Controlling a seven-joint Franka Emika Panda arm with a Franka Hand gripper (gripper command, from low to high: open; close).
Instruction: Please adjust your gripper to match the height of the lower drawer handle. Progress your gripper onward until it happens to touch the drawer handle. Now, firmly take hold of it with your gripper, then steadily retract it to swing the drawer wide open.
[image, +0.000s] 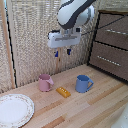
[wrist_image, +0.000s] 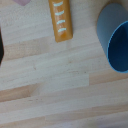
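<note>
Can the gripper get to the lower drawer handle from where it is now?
Probably yes. The gripper hangs above the table, its fingers pointing down, and the drawer handle lies toward the exterior view's right with open air between. The blue mug and pink mug sit lower.

No readable text, label, brand or number is showing anywhere; the orange bar at the wrist view's top is carrying only white curved marks.
</note>
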